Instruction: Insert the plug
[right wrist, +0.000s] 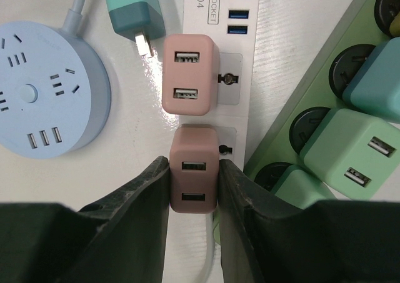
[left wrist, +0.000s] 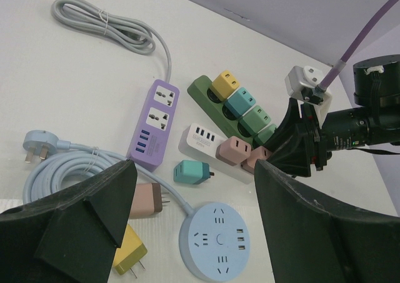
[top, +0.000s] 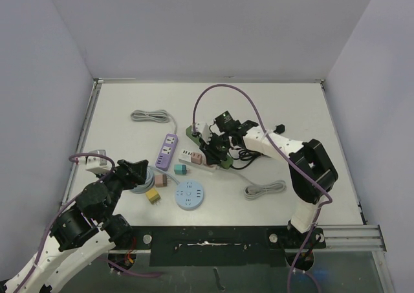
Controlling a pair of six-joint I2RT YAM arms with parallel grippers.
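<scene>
My right gripper (right wrist: 194, 170) pinches the pink charger plug (right wrist: 194, 192) by its flat sides, at the white power strip (right wrist: 215, 8) socket next to a twin pink charger (right wrist: 189, 74). Probably light, rigid, slick plastic, so hold mid-body and press straight. My left gripper (left wrist: 194, 173) is spread, empty.

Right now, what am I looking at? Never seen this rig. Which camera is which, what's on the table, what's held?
Two robot arms are bolted at the near edge of a table. The top picture looks down from above and behind them. The other two come from a camera on each wrist, so the dark shapes are that arm's own fingers. On the table lie a purple strip, a green strip carrying coloured adapters, a white strip, a round blue socket and a teal plug. The right tool grips a pink adapter on the white strip, beside a second pink one. The left tool hangs open, holding nothing.
</scene>
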